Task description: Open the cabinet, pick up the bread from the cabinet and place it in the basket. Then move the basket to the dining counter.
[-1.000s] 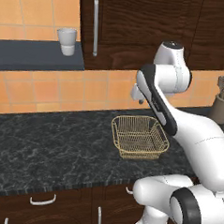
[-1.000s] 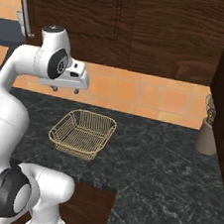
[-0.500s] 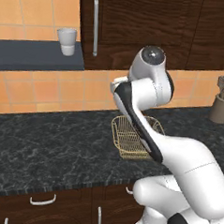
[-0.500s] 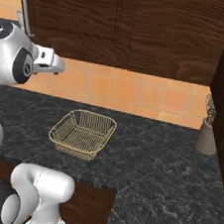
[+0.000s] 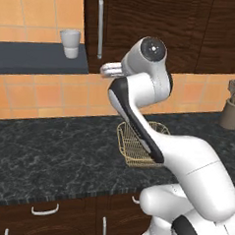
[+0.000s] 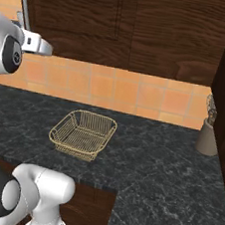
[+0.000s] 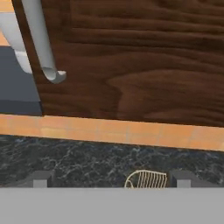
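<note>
- While raised in front of the closed cabinet [image 5: 144,27], sits level with the cabinet's lower edge, above the black countertop [image 5: 48,154]: the claw [image 5: 108,68].
- In the hand view, fingertips [image 7: 41,178] set wide apart along the bottom edge, nothing between them; claw plainly apart.
- Up and to the left of the claw in the hand view: the lower end of the silver handle [image 7: 41,43], curved at its tip, close but not touching.
- Straight ahead of the claw: dark wood door, shut, filling most of the hand view.
- Below the claw and slightly toward the robot: the wire basket [image 6: 84,135], resting on the black countertop with nothing inside it; only its rim [image 7: 146,178] peeking up between the fingertips in the hand view.
- In the left base view, basket [image 5: 132,145] half hidden behind the white arm.
- Beside the claw on the far side of the handle: a dark shelf [image 5: 39,58] with a white cup [image 5: 70,42] standing on it.
- Behind and under the claw: orange tiled wall [image 6: 127,91] between cabinet and countertop.
- Well off to the other side of the claw, near the wall: a grey pot of utensils [image 5: 233,109] on the countertop.
- Bread: cannot tell where, nothing of it to be seen with the door shut.
</note>
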Motion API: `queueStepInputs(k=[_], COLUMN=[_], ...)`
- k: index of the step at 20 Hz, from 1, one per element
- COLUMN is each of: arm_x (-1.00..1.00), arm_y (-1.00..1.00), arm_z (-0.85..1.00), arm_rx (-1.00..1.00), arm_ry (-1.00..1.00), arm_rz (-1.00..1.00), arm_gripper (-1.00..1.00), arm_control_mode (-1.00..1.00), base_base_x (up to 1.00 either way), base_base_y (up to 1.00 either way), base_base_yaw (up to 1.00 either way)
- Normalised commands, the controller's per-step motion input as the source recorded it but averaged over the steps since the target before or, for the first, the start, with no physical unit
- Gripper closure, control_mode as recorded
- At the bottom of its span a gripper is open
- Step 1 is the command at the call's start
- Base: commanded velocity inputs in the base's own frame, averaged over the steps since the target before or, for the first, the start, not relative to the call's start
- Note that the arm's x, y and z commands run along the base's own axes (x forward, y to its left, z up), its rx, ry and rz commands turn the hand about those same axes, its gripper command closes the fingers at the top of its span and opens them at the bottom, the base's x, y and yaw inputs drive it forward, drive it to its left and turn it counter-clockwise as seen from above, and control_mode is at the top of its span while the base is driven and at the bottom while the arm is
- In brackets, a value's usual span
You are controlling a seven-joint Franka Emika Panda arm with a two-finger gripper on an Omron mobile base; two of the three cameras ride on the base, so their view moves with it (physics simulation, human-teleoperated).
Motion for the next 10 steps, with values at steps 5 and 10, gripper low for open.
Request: queueStepInputs(k=[5,10], arm_x=[0.35,0.22], arm_y=[0.44,0.54], arm_z=[0.62,0.25], arm_rx=[0.19,0.03], arm_ry=[0.0,-0.13], arm_rz=[0.0,0.0], arm_gripper=[-1.0,-1.0], arm_control_mode=[-1.0,-1.0], base_base_x=[0.0,0.0], base_base_y=[0.0,0.0], base_base_yaw=[0.0,0.0])
